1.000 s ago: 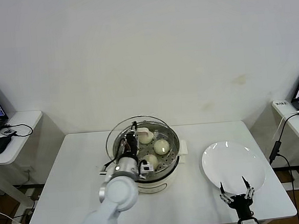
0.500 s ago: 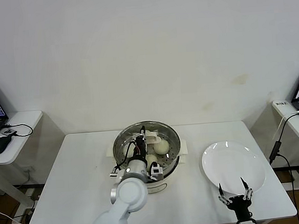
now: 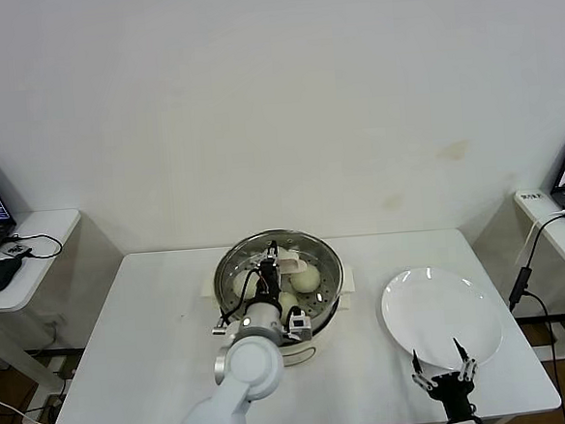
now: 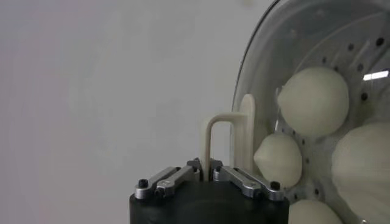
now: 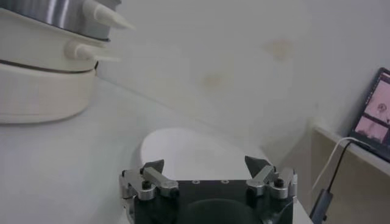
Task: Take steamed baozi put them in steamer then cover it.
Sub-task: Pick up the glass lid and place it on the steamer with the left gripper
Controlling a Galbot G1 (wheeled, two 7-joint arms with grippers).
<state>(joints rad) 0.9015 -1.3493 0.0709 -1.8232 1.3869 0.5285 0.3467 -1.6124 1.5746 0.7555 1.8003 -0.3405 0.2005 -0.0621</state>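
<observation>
The left gripper [image 3: 273, 263] perhaps hides 1 baozi [image 3: 307, 279] in the steamer [image 3: 327, 263].

White table [image 3: 155, 328], steamer [image 3: 321, 318] at its middle — empty white plate [image 3: 444, 307] toward its right

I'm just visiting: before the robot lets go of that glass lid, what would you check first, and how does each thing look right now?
1. Left gripper shut on the cover's handle: ok.
2. Cover centred over the steamer: ok, as far as the head view shows.
3. Cover fully seated on the rim: cannot tell.
4. Baozi inside the steamer, under the glass: ok; four show in the left wrist view.
5. Plate bare of baozi: ok.
6. Right gripper open and away from the steamer, at the table's near edge by the plate: ok.
</observation>
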